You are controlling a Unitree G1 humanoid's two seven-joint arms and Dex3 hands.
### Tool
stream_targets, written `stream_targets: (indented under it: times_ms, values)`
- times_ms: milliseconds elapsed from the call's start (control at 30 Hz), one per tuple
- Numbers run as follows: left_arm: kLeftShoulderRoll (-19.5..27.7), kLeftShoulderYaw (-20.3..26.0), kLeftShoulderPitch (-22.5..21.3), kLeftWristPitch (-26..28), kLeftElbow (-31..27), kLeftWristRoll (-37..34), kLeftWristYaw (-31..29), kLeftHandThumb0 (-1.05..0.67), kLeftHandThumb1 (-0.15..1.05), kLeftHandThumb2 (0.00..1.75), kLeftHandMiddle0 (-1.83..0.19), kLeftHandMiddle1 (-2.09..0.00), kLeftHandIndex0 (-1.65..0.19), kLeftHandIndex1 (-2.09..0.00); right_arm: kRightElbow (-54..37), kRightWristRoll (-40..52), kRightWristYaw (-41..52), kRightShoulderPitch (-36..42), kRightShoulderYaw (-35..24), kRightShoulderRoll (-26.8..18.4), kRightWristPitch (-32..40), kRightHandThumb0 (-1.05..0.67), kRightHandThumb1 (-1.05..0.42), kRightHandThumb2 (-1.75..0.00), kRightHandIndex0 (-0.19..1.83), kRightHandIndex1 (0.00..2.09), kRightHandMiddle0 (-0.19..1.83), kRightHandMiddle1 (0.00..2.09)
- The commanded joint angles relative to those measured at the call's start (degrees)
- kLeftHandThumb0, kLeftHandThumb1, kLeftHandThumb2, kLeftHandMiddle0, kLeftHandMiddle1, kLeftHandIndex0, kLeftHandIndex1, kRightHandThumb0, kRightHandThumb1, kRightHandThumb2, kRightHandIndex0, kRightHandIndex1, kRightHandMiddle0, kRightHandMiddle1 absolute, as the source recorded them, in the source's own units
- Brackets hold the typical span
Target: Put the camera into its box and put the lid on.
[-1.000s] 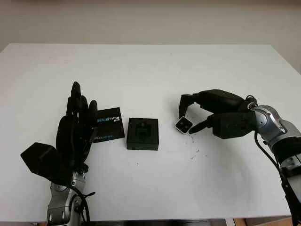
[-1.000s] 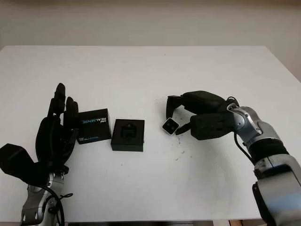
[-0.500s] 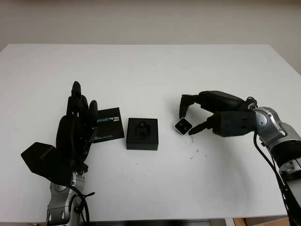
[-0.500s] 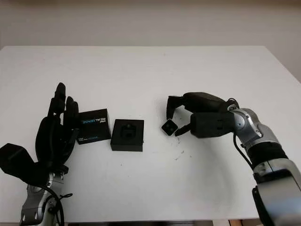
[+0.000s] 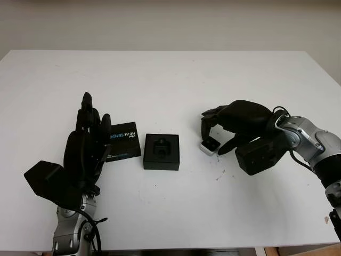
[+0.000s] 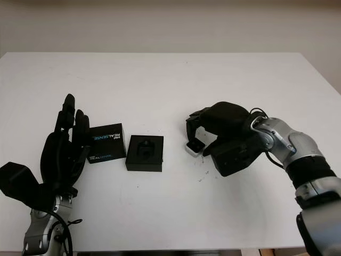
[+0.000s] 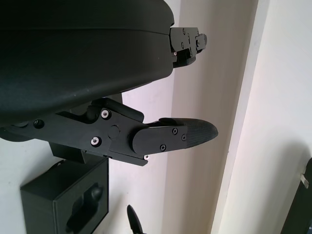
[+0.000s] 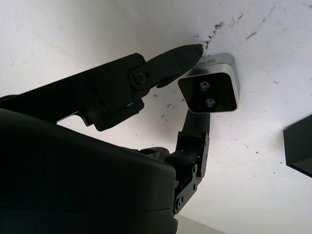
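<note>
A small silver camera point(image 5: 210, 145) with a black lens face point(image 8: 210, 91) sits on the white table point(image 5: 170, 80), right of the open black box point(image 5: 161, 151). My right hand point(image 5: 214, 142) arches over the camera, palm down. One finger point(image 8: 170, 57) presses one side of it and another finger point(image 8: 195, 134) the opposite side. The black lid point(image 5: 121, 142), printed REALSENSE, lies flat just left of the box. My left hand point(image 5: 88, 133) stands upright and open beside the lid, holding nothing. The box point(image 7: 68, 202) shows an empty moulded recess.
Small dark specks point(image 5: 221, 173) mark the table below the camera. The table's front edge point(image 5: 176, 249) runs close to both forearms. Bare white surface stretches behind the objects to the back wall.
My right hand has rolled palm down over the camera and its fingers have opened a little. The camera shifted slightly and turned. The left hand, lid and box have not moved.
</note>
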Motion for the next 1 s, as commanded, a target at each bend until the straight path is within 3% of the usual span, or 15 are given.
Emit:
stream_targets:
  times_ms: [0, 467, 967]
  values:
    - [0.21, -0.28, 0.24, 0.0, -0.89, 0.27, 0.05, -0.49, 1.05, 0.45, 0.06, -0.05, 0.09, -0.05, -0.09, -0.29, -0.19, 0.93, 0.5, -0.33, -0.23, -0.53, -0.86, -0.05, 0.31, 0.06, 0.42, 0.31]
    - [0.18, -0.26, 0.43, -0.29, -0.64, 0.28, 0.15, -0.49, 1.05, 0.45, 0.06, -0.05, 0.09, -0.05, -1.14, 0.8, -0.93, 1.76, 0.02, -0.32, -1.19, -0.53, -0.86, -0.05, 0.25, 0.03, 0.37, 0.2]
    - [-0.03, -0.36, 0.5, -0.27, -0.78, 0.34, 0.29, -0.48, 1.05, 0.44, 0.06, -0.05, 0.09, -0.05, -5.73, 3.35, -0.42, 4.51, -1.94, -1.57, -1.9, -0.61, -0.84, -0.05, 0.14, 0.02, 0.09, 0.02]
